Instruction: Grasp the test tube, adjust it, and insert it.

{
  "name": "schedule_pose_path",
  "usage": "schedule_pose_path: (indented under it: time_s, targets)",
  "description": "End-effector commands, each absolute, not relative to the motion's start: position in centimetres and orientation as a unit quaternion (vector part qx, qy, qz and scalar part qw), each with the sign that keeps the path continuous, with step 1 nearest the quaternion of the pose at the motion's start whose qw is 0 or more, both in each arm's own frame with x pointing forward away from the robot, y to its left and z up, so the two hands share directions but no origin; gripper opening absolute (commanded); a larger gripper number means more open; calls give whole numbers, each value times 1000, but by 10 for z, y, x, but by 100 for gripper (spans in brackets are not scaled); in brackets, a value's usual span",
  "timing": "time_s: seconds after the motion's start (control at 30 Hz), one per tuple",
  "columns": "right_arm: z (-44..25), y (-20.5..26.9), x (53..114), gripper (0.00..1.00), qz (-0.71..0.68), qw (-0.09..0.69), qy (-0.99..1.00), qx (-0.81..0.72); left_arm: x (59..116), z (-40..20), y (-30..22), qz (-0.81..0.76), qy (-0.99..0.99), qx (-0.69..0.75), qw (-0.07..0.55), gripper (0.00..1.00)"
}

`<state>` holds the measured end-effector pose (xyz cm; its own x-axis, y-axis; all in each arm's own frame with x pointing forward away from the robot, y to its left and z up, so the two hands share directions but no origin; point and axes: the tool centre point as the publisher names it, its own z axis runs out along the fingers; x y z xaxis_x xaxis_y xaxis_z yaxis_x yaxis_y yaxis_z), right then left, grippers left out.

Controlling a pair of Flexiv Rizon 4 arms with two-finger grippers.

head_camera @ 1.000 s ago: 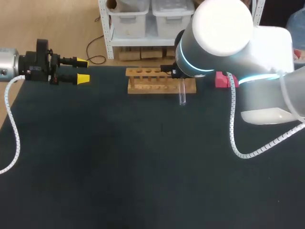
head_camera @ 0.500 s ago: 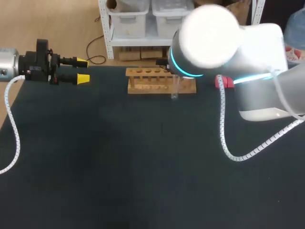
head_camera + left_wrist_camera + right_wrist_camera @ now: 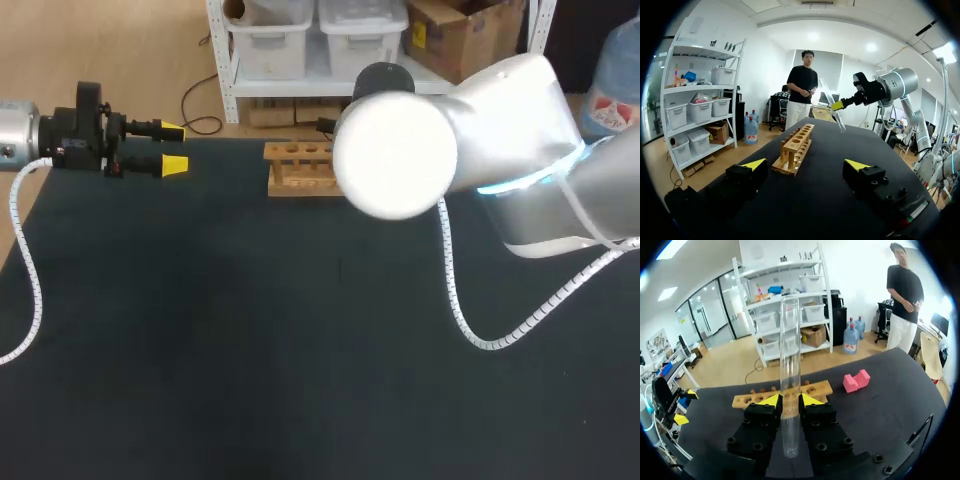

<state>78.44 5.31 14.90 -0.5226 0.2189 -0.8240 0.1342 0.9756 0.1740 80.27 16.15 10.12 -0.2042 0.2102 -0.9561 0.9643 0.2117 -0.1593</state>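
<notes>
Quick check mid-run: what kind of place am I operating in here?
Likely a robotics lab bench: a dark table, a wooden tube rack on it, and a glass test tube held upright in the right gripper.

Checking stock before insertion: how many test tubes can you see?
1. The test tube is in the right gripper, jaws shut on it, near the wooden rack. No tubes show in the rack's visible holes; the right arm hides part of it in the head view.

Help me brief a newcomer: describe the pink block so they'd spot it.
On the dark table, find the wooden rack ahead of the right gripper holding the test tube. Off the rack's end lies the pink block: the only pink thing, notched on top.
</notes>
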Motion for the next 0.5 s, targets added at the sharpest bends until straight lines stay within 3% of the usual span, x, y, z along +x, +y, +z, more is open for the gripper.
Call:
schedule_pose_path:
  time_s: [0.03,0.5]
  targets:
    - [149,48,790,0,50,511,852,99,803,100,162,-432,643,456,438,100]
    - [164,35,815,0,46,579,811,71,803,100,162,-432,643,456,438,100]
